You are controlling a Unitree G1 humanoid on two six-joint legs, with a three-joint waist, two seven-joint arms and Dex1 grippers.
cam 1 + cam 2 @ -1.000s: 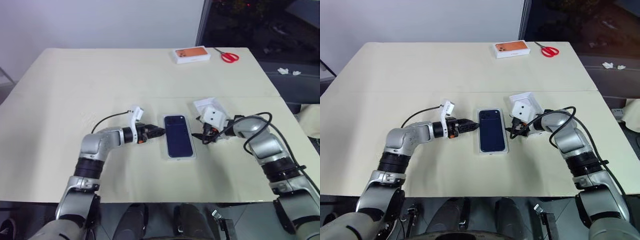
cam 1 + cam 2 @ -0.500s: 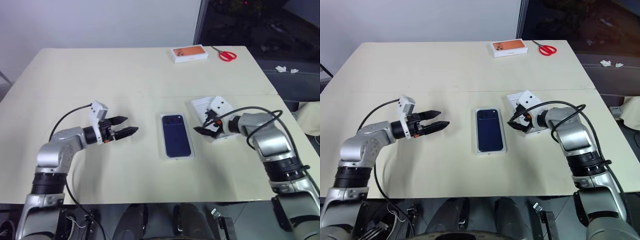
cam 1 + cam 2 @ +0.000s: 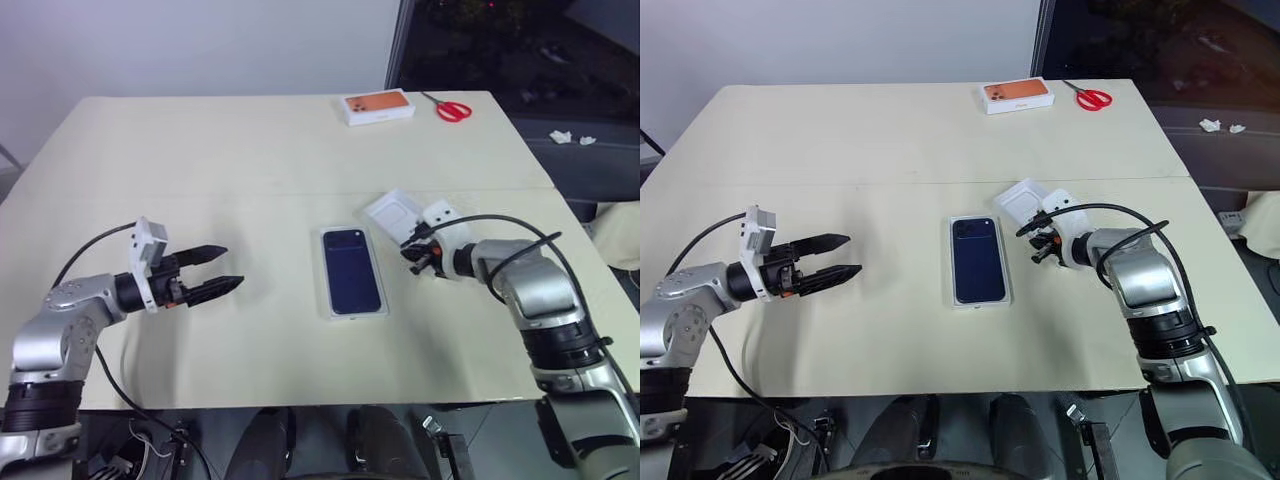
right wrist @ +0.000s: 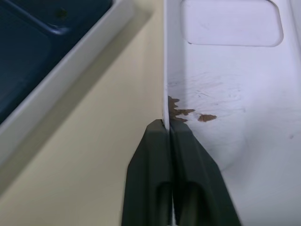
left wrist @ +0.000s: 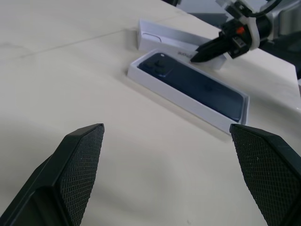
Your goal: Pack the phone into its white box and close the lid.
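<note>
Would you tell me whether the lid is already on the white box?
No, the phone lies uncovered in the white box.

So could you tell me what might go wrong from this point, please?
1. The right gripper is shut on one thin wall of the white piece, so the piece could tilt or slip when lifted.
2. That piece has a rounded recess inside, so it may be an insert rather than the lid.
3. It lies close to the white box holding the phone, so dragging it could nudge the box.
</note>
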